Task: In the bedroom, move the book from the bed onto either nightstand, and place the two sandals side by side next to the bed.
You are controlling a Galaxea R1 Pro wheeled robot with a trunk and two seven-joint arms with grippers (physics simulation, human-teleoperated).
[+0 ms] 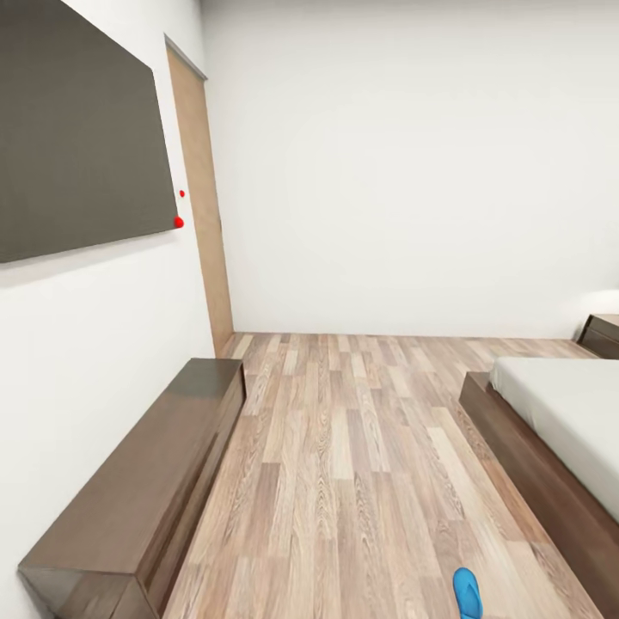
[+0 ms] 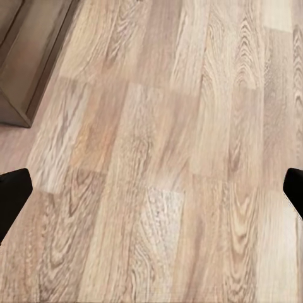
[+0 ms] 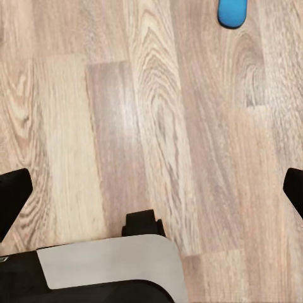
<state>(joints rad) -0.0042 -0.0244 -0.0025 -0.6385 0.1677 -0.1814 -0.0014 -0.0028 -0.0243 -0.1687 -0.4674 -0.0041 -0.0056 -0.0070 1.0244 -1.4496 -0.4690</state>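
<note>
One bright-blue sandal (image 1: 468, 591) lies on the wood-plank floor near the bottom of the head view, a short way from the bed's long side; its tip also shows in the right wrist view as a blue sandal (image 3: 231, 12). The bed (image 1: 550, 430) stands at the right, with a dark brown frame and a pale mattress. A dark nightstand (image 1: 602, 334) peeks in at the far right by the back wall. The book is out of view. My left gripper (image 2: 151, 196) hangs open over bare floor. My right gripper (image 3: 151, 196) is open too, above the floor and the robot's base.
A long low dark-brown cabinet (image 1: 137, 490) runs along the left wall under a dark wall panel (image 1: 77, 129). A wooden door (image 1: 202, 198) stands in the far left corner. The robot's grey base (image 3: 107, 268) shows in the right wrist view. Open floor lies between cabinet and bed.
</note>
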